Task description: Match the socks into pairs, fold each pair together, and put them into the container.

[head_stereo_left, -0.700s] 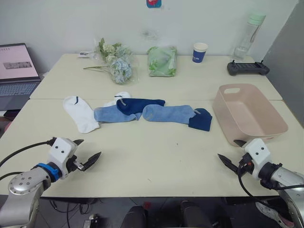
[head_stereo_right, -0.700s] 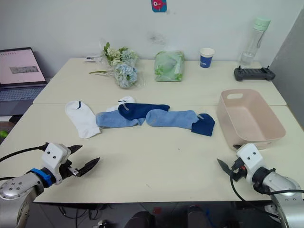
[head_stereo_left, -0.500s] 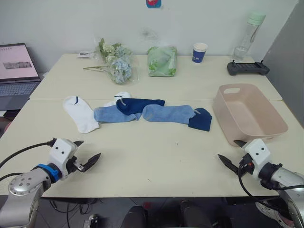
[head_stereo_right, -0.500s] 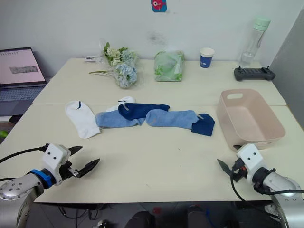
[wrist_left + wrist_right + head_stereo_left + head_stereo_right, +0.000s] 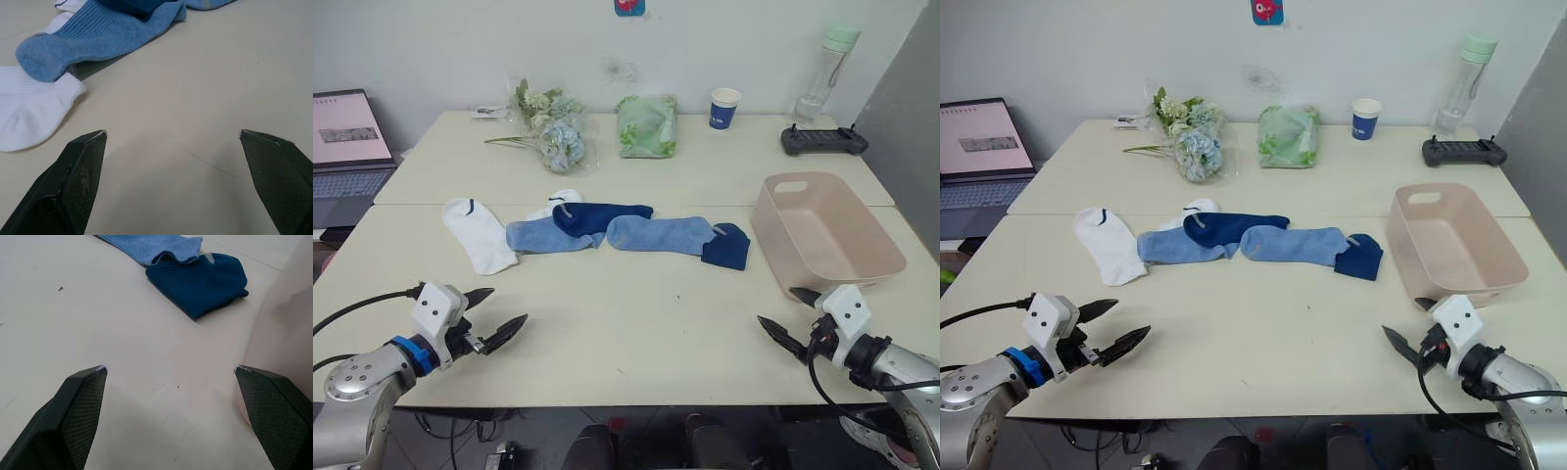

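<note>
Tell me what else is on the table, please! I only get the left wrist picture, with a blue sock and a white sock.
Observer: To the robot's right stands a pale pink container, with nothing in it.
Operator: Are there more socks?
Observer: Yes. A navy sock lies across the light blue sock that you see, and a second navy sock lies at the right end of the row.
Operator: Is the other gripper holding one?
Observer: No. The right gripper is open above bare table, near the container's front corner.
Operator: And mine?
Observer: The left gripper is open too, short of the white sock.
</note>
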You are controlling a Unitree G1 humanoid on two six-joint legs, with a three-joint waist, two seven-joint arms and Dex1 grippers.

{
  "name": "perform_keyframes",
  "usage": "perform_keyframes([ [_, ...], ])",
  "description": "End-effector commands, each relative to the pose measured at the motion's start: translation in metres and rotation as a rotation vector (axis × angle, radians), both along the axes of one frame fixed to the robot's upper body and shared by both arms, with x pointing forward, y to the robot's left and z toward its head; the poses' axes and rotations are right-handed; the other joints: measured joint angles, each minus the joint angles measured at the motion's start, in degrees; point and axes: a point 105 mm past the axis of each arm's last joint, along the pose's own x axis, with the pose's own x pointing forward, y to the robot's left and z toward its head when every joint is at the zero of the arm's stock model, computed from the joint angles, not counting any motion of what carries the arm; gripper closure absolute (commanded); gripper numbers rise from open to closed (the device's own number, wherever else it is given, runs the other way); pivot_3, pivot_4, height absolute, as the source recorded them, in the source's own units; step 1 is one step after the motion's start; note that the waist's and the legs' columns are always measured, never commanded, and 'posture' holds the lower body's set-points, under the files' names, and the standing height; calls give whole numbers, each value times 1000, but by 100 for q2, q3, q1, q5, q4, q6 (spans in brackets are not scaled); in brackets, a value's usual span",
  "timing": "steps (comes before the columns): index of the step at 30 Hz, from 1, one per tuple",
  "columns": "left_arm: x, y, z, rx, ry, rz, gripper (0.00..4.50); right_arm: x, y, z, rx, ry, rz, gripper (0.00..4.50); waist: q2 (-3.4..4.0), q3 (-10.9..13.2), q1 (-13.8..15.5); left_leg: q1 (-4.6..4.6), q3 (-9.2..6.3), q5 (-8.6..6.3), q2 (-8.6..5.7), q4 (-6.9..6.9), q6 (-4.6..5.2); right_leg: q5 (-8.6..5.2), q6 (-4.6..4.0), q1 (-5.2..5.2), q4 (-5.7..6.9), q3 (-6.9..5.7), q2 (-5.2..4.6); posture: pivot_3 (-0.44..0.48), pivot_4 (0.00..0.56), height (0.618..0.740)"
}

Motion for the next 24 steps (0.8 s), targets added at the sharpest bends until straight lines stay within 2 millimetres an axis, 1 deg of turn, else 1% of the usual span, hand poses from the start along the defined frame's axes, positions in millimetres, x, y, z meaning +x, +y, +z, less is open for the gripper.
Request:
perform_keyframes([
  [1,3,3,13,8,-59,6,0,1,8,14,5,-56,33,29,0,0,0,0,0,0,0,0,0,0,0,0,0,0,0,0,150,740],
  [5,6,6,16,13,-67,8,0,0,10,14,6,-58,40,29,0,0,-1,1,1,0,0,0,0,0,0,0,1,1,0,0,150,740],
  [12,13,-1,20,6,-73,-28,0,0,17,17,8,-79,48,29,0,0,-2,1,1,0,0,0,0,0,0,0,2,0,0,0,150,740],
  [16,19,-13,22,-10,-81,-61,0,1,20,20,13,-97,50,29,0,0,-1,0,0,0,0,0,0,0,0,0,2,-1,1,0,150,740],
  [18,23,-23,24,-39,-87,-80,0,5,22,25,25,-121,34,29,0,0,-1,1,1,0,-1,1,0,0,0,0,2,1,0,0,150,740],
  [24,40,-63,42,-186,-112,-118,0,13,29,33,67,-155,-2,29,-1,0,-1,0,-2,0,-1,5,-1,1,0,1,5,-1,0,0,150,740],
])
